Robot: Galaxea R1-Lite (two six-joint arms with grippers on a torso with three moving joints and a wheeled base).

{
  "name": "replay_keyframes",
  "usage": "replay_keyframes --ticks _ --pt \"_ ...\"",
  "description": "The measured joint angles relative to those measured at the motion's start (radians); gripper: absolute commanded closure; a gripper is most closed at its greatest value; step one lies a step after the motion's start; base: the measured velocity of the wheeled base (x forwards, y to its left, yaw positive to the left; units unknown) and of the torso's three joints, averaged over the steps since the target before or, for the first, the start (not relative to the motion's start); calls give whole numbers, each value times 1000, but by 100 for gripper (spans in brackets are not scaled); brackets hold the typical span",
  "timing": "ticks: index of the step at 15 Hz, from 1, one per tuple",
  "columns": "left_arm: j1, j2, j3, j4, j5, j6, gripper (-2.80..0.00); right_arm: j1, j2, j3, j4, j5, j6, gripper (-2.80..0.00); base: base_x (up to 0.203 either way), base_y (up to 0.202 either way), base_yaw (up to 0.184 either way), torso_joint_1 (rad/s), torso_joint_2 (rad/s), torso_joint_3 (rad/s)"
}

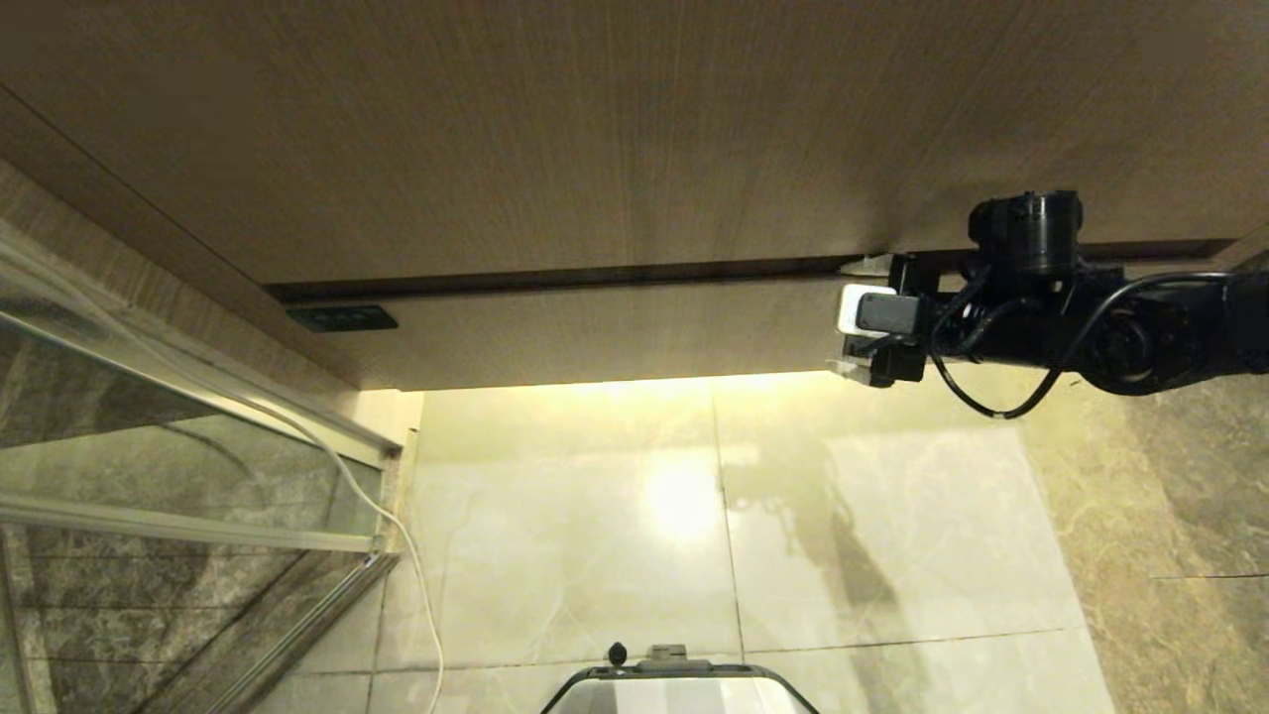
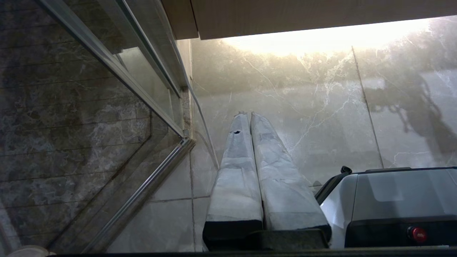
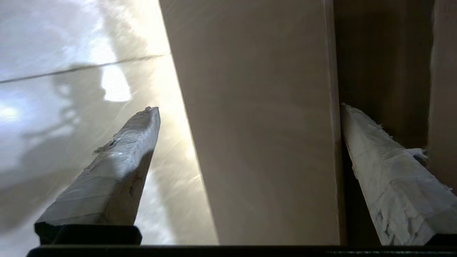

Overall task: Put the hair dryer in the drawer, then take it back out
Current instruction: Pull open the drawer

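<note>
The drawer point(image 1: 615, 332) shows as a long, flat, light-brown wood front, pushed in under the wide wood panel above it. My right gripper point(image 1: 855, 317) is open at the drawer's right part and straddles the front. One finger point(image 1: 861, 264) sits at the dark gap along the top edge, the other point(image 1: 849, 370) below the bottom edge. In the right wrist view the drawer front point(image 3: 260, 142) fills the space between the fingers of my right gripper point(image 3: 248, 109). The hair dryer is out of view. My left gripper point(image 2: 246, 115) is shut, parked low and pointing at the floor.
A wide wood panel point(image 1: 595, 129) overhangs the drawer. A glass shower door point(image 1: 149, 446) with a metal frame stands at the left, and a white cable point(image 1: 397, 526) runs down beside it. My own base point(image 1: 674, 689) is at the near edge of the glossy marble floor point(image 1: 892, 555).
</note>
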Motion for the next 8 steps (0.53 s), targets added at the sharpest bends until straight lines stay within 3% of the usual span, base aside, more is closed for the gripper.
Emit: replay_keyframes --ticks 8 --pt "0 0 0 0 0 0 0 -7 -50 21 129 -105 126 -280 0 0 0 0 0 0"
